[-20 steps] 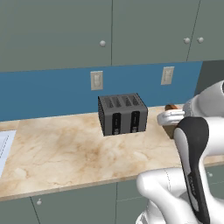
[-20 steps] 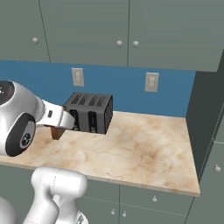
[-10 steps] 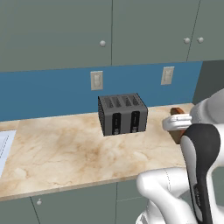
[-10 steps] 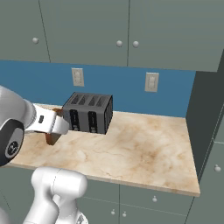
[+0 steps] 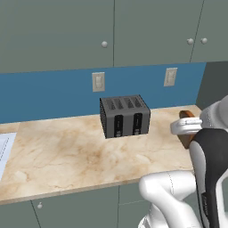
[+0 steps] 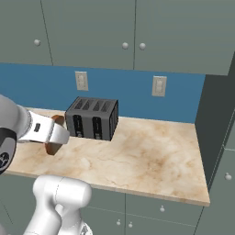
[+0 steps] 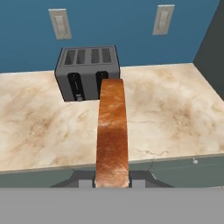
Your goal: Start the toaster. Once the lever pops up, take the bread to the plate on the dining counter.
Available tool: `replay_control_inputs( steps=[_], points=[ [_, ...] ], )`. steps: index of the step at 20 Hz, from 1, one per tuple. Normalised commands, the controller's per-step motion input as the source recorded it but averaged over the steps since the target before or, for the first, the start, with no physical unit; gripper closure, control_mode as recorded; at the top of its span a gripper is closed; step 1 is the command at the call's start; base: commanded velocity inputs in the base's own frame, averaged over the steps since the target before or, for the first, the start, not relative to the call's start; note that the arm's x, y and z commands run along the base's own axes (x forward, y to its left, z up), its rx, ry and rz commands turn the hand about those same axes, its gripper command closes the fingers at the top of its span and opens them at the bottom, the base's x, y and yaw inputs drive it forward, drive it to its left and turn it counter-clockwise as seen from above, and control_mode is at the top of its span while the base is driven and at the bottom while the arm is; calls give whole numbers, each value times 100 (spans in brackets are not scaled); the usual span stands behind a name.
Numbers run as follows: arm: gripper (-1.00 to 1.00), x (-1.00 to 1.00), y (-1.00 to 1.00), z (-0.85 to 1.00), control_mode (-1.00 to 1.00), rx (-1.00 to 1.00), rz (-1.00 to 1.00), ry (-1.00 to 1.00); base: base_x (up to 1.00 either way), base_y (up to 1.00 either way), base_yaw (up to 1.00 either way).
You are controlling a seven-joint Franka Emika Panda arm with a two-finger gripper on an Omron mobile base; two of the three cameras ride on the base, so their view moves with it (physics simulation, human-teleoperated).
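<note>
My gripper (image 7: 112, 180) is shut on the bread (image 7: 112, 131), a slice with a brown crust that I see edge-on, running up from between the fingertips. The slice hangs above the counter's front part, well clear of the toaster (image 7: 87, 72). From the left base view the bread (image 5: 187, 118) sticks out beside my white hand, to the right of the dark grey toaster (image 5: 125, 116). In the right base view the bread (image 6: 53, 140) sits left of the toaster (image 6: 92, 118). The toaster's top slots look empty. The plate and the dining counter are out of view.
The toaster stands on a beige marble counter (image 5: 62, 156) against a blue backsplash with two wall outlets (image 5: 98, 82). Grey-green cabinets hang above. A dark tall panel (image 6: 215, 124) closes the counter's right end. A white sheet (image 5: 3, 149) lies at the counter's left edge.
My hand has drawn back from beside the toaster toward the counter's front edge, carrying the bread with it. The toaster has not moved.
</note>
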Motion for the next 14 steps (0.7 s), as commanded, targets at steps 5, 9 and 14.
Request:
replay_control_inputs(
  steps=[5, 9, 14],
  points=[
    [100, 0, -7, 1, -100, 0, 0, 0, 0, 0, 0],
    [100, 0, -4, 0, -100, 0, 0, 0, 0, 0, 0],
    [100, 0, 0, 0, -100, 0, 0, -1, 0, 0, 0]
  ],
)
